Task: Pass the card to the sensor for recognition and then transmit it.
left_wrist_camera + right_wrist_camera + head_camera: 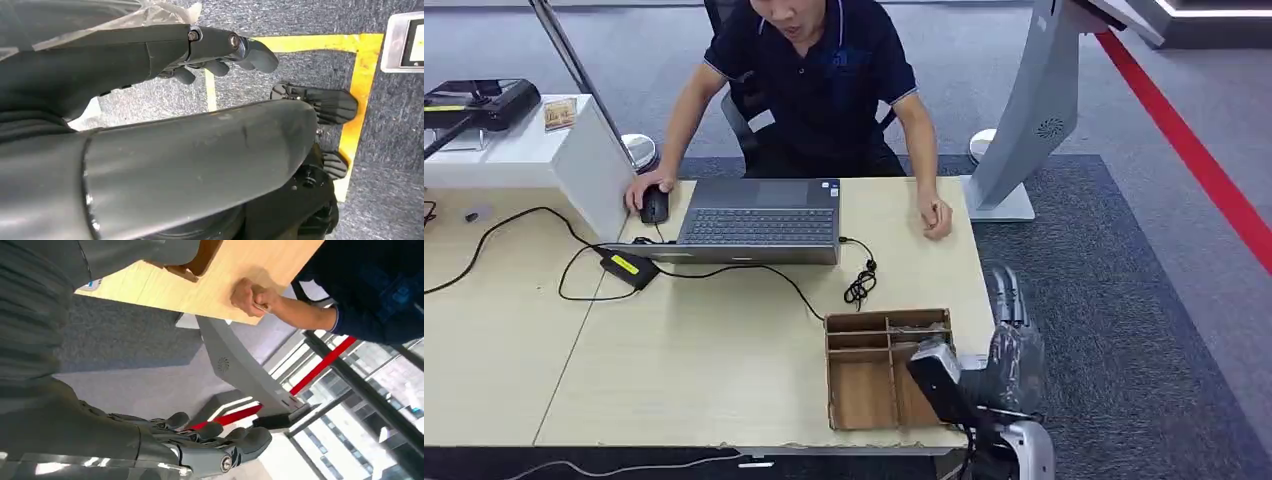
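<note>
Both hands hold nothing — right hand (200, 445) and left hand (220, 50) fingers loosely apart.

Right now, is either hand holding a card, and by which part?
No. The right hand and the left hand both hold nothing, fingers loosely curled.

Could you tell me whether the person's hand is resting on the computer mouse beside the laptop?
Yes, in the head view the person's hand covers the black mouse just beside the laptop.
</note>
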